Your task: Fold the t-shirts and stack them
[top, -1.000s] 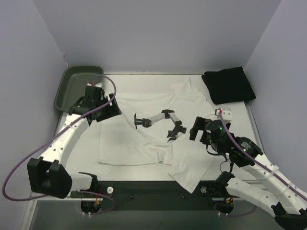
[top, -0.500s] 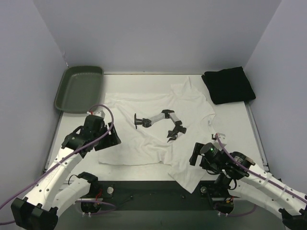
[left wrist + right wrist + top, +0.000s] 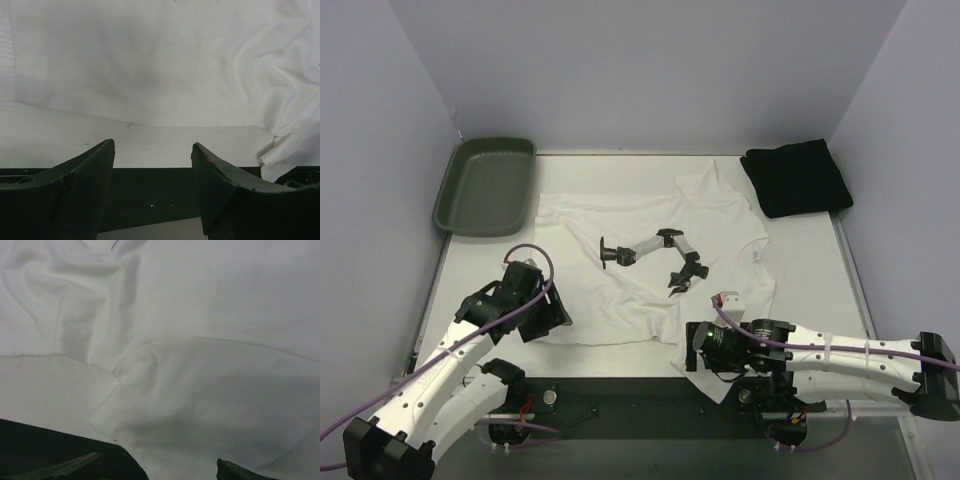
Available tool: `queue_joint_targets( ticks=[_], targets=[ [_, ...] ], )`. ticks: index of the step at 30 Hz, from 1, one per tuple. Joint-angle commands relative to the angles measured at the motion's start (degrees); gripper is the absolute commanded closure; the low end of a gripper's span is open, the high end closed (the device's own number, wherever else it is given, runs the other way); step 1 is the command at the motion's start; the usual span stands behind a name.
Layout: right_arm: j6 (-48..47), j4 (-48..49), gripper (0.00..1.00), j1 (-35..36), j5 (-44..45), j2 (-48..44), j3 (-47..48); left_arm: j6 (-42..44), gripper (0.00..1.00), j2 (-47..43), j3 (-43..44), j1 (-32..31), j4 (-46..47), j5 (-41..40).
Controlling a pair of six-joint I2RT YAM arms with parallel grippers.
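This is a robot test cell in a lab rather than a home or a shop. Plain pale lilac walls (image 3: 640,70) box in a white desk (image 3: 590,172) on three sides, like a purpose-built enclosure. The left arm (image 3: 445,355) and the right arm (image 3: 845,350), both white and black, are bolted to a black base plate (image 3: 630,392) at the desk's near edge, and purple cables (image 3: 527,247) loop from them. On the desk lie a white t-shirt (image 3: 640,290) spread out, a folded black t-shirt (image 3: 797,177) in the far right corner, and a dark green tray (image 3: 485,190) at the far left.
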Motion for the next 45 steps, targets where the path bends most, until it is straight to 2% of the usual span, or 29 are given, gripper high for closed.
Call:
queue_joint_targets(
  ticks=[1,5,11,19,23,29,36,45],
  targets=[
    [4.32,-0.41,0.04,3.09,4.53,1.66,1.63,-6.01,0.3,-2.38,0.67,-1.39,-2.26,-5.67],
    [3.71,0.38,0.04,3.8,5.76,0.88,1.63,-8.65,0.34,-2.47,1.63,-1.57,-8.75,-9.19],
    [2.22,0.56,0.04,5.29,8.57,-1.85,1.01,-10.23,0.34,-0.28,5.33,-1.57,-18.69,-13.33],
    [-2.09,5.39,0.03,5.73,8.4,-6.77,-1.8,-16.99,0.34,6.05,3.67,-1.48,-20.64,-16.06],
    [-3.76,6.62,0.02,5.64,8.49,-9.05,-3.2,-21.91,0.34,9.38,1.9,-1.39,-17.04,-16.75],
    [-5.52,6.89,0.02,5.56,7.52,-14.85,-5.49,-23.86,0.35,11.94,-0.99,0.97,-9.75,-18.61],
    [-6.22,6.36,0.02,5.47,6.64,-16.53,-6.72,-21.14,0.39,12.82,-4.69,9.06,-0.78,-18.26],
    [-5.35,6.1,0.02,5.38,6.73,-16.88,-6.99,-18.06,0.43,13.26,-6.27,12.67,3.18,-16.85]
  ],
)
